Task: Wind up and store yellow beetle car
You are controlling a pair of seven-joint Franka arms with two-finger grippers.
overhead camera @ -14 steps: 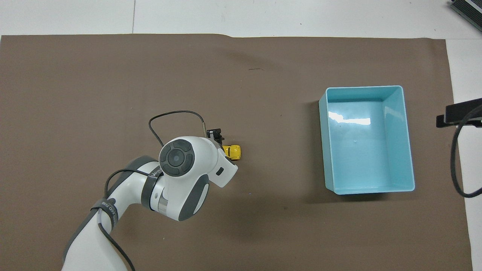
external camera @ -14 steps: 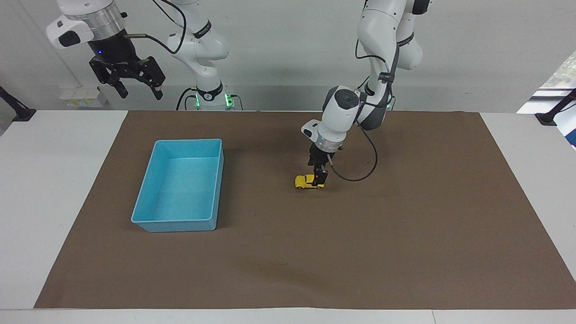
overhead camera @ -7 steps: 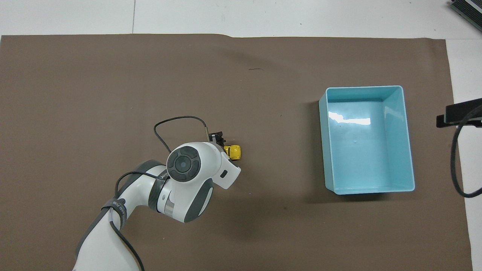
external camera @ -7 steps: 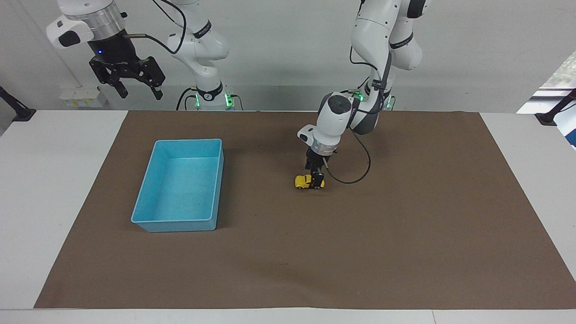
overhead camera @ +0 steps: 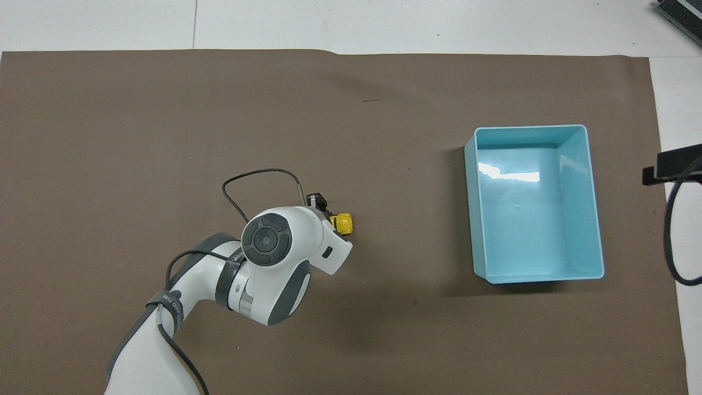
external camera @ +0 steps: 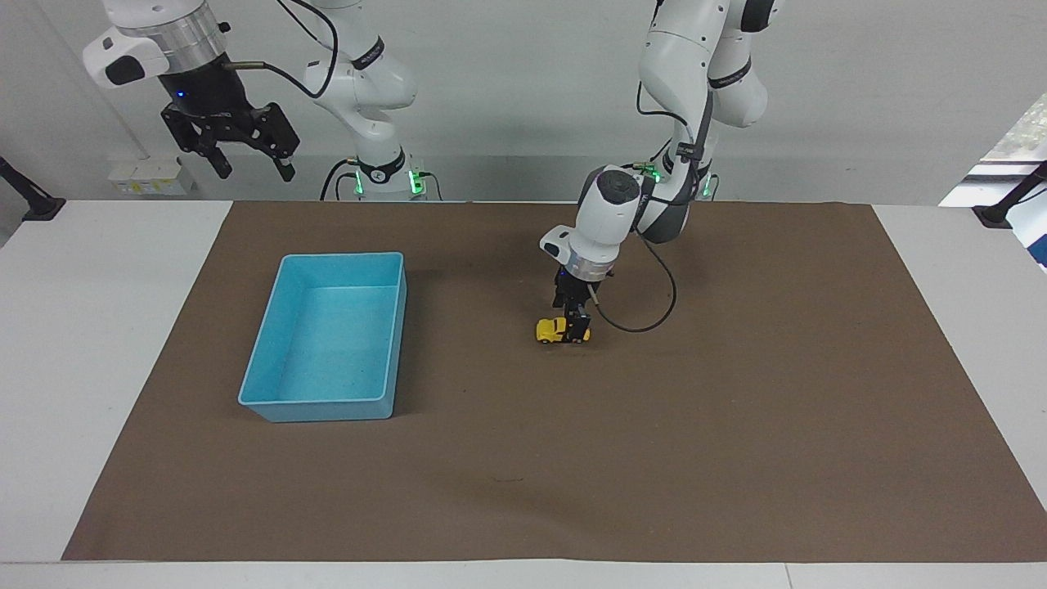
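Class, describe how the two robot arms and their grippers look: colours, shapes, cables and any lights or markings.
Both arms are glossy white with rounded segments and dark grey joint bands. The left arm has a round grey cap at its wrist and a thin black cable looping beside its small black left gripper. The right arm has a silver collar, a black cable and a black right gripper. Green lights glow at the bases.

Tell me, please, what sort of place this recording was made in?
Most likely a robotics lab bench set up for manipulation trials: two white arms are mounted at a white table covered by a brown mat, with only a blue bin and a yellow beetle car laid out, against bare grey walls.
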